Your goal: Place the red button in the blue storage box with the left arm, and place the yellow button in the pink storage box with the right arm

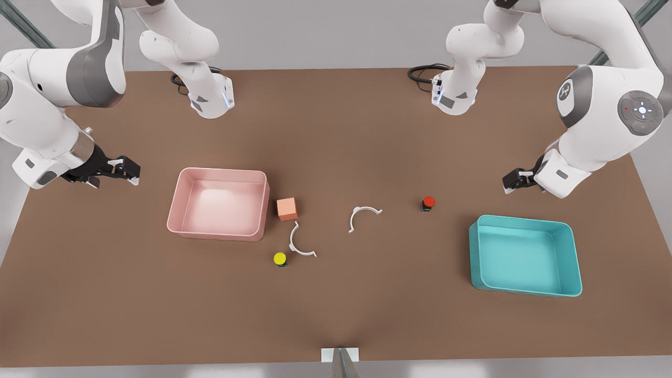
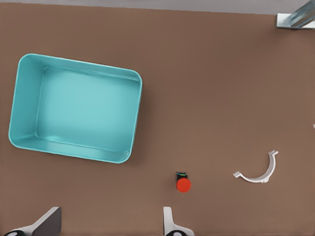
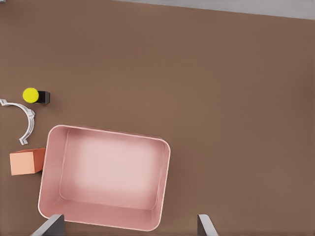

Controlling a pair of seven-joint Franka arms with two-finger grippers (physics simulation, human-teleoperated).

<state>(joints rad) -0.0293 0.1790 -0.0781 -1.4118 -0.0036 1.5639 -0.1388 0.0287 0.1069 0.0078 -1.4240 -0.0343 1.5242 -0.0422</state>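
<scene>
Front view. The table (image 1: 336, 131) carries all task items. The left hand (image 1: 513, 181) is held above the table near the edge on the front view's right, beside the blue storage box (image 1: 525, 255) and the red button (image 1: 428, 202), so each arm is stationed on the side of its own target. The right hand (image 1: 122, 170) is held near the opposite edge, beside the pink storage box (image 1: 218, 203). The yellow button (image 1: 280, 258) rests on the table just off the pink storage box's near corner, beside a white clip (image 1: 300, 242). An orange cube (image 1: 287, 208) stands just beside the pink storage box's wall. A second clip (image 1: 362, 216) lies between the cube and the red button. Both boxes are empty; neither button is grasped.

Left wrist view. The left hand's fingertips (image 2: 170, 221) are spread wide, nothing between them. The red button (image 2: 183, 184) stands just outside the empty blue storage box (image 2: 22, 98).

Right wrist view. The right hand's fingertips (image 3: 206, 227) are likewise spread wide and empty. The pink storage box (image 3: 165, 162) lies directly below, holding nothing; the yellow button (image 3: 31, 95) stands apart from it.
</scene>
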